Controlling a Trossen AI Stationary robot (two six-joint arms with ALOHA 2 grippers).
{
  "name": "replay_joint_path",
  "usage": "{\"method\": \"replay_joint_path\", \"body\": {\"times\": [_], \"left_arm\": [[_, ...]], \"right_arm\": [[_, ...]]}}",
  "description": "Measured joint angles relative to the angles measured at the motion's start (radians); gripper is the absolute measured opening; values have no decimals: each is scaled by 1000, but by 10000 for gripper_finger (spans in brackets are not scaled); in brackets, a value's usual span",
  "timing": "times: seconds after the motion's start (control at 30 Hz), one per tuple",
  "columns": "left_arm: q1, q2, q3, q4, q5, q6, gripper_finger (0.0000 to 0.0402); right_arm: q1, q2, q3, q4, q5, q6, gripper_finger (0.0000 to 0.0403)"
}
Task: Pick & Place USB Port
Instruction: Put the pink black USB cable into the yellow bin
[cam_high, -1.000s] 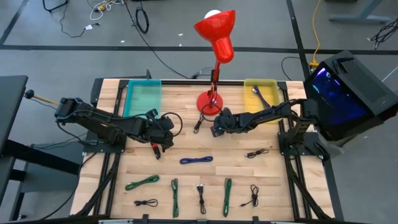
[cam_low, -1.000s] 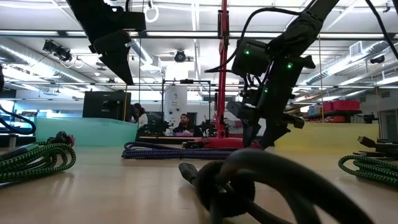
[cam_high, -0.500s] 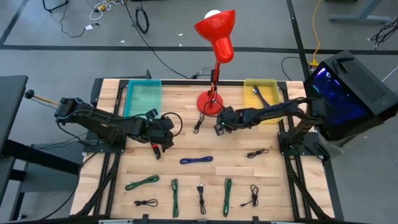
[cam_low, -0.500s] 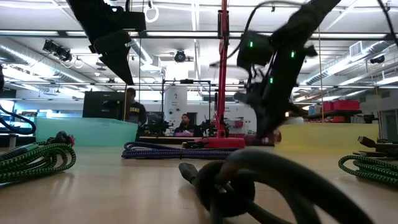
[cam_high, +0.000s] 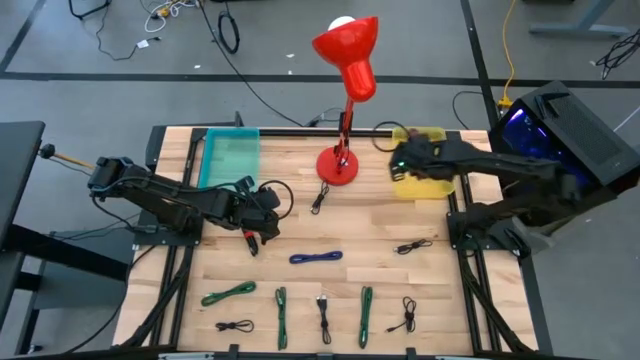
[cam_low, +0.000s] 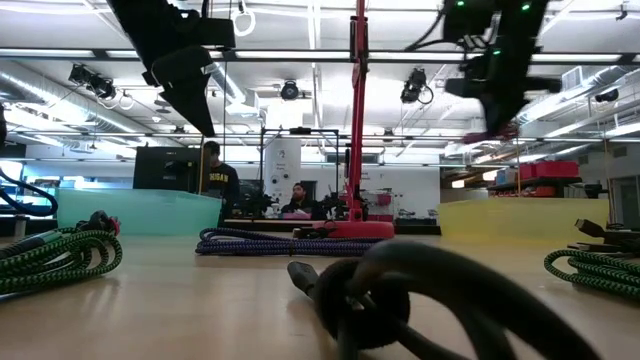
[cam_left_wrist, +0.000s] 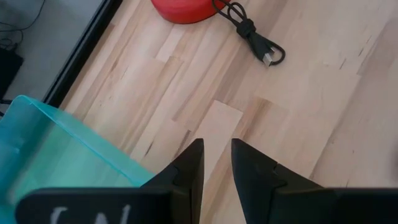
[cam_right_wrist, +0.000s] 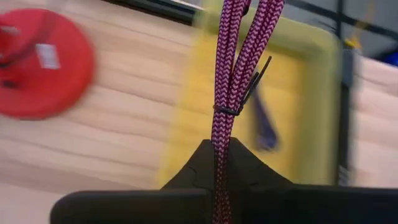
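A magenta braided cable bundle (cam_right_wrist: 239, 50), bound by a black tie (cam_right_wrist: 227, 111), is in my right gripper (cam_right_wrist: 219, 149), which is shut on it. In the high view that gripper (cam_high: 400, 158) hovers over the near left part of the yellow bin (cam_high: 430, 140) at the table's far right. It also shows high up in the low view (cam_low: 493, 120). My left gripper (cam_left_wrist: 216, 162) hangs open over bare wood beside the teal bin (cam_high: 232, 158), with nothing between its fingers. My right gripper pinches one end of the bundle's strands (cam_right_wrist: 219, 134) between its two fingers. The strands run out lengthwise past the fingertips. The bundle is lifted clear of the table, above the yellow bin.
A red lamp stands on its round base (cam_high: 338, 165) at the far middle, with a black cable (cam_high: 320, 200) beside it. A dark cable (cam_right_wrist: 264, 127) lies in the yellow bin. A blue cable (cam_high: 315, 258), a black one (cam_high: 413, 246) and several green and black ones lie along the near half.
My right gripper has shut on the magenta bundle near the lamp base and risen off the table. It has then carried the bundle toward the far right, to above the yellow bin.
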Motion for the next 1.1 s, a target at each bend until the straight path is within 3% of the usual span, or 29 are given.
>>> {"method": "replay_joint_path", "body": {"times": [0.27,0.4,0.53,0.93,1.1], "left_arm": [[0,0,0,9,-1,1,87],[0,0,0,20,-2,3,87],[0,0,0,27,1,3,87],[0,0,0,27,4,4,87],[0,0,0,27,4,7,87]], "right_arm": [[-69,-43,-6,-175,47,27,10],[-136,-43,-6,-129,79,-40,10],[-208,-36,-7,-55,21,-134,10],[-271,55,-7,-14,-1,-211,11],[-271,74,-7,0,42,-255,65]]}}
